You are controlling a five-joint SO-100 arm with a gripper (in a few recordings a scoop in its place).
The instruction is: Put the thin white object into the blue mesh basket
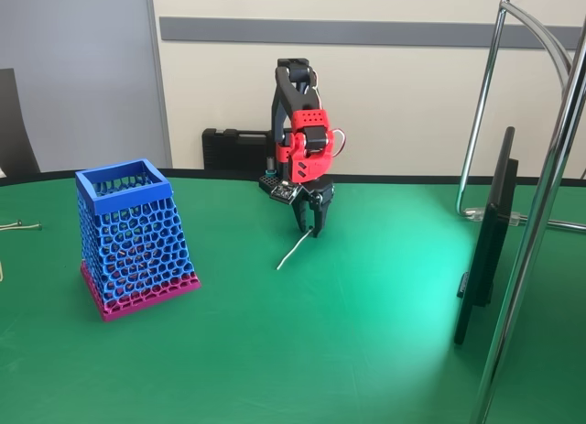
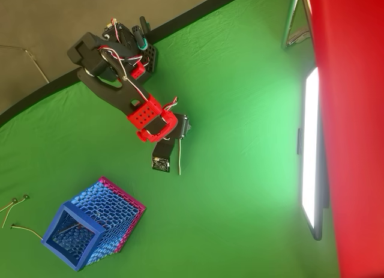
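Green felt tabletop (image 1: 366,351): spreads across the foreground in the fixed view, with a black edge band at the far side; seen as bright green cloth in the overhead view (image 2: 240,188).
Monitor (image 1: 485,250): stands edge-on at the right of the fixed view, near the chrome stand legs (image 1: 549,168); glowing white along the right side in the overhead view (image 2: 311,152).
Blue mesh basket (image 1: 133,236): upright at the left of the fixed view, honeycomb walls, solid square blue rim, magenta base on the felt; lower left in the overhead view (image 2: 96,227), well apart from the arm.
Thin grey wire pieces (image 2: 15,215): lie on the felt just left of the basket in the overhead view; at the left edge of the fixed view (image 1: 18,226).
Thin white object (image 1: 293,251): slanted, lower tip touching or nearly touching the felt, upper end running up to the fingertips; in the overhead view (image 2: 179,158) a pale line beside the wrist camera; outside the basket, to its right in the fixed view.
Gripper (image 1: 311,228): black fingers pointing down, drawn close together around the upper end of the white strip.
Arm (image 1: 302,131): red and black, folded over the gripper at the table's far edge; upper left in the overhead view (image 2: 126,92).
Black case (image 1: 233,149): behind the arm, against the cream wall.
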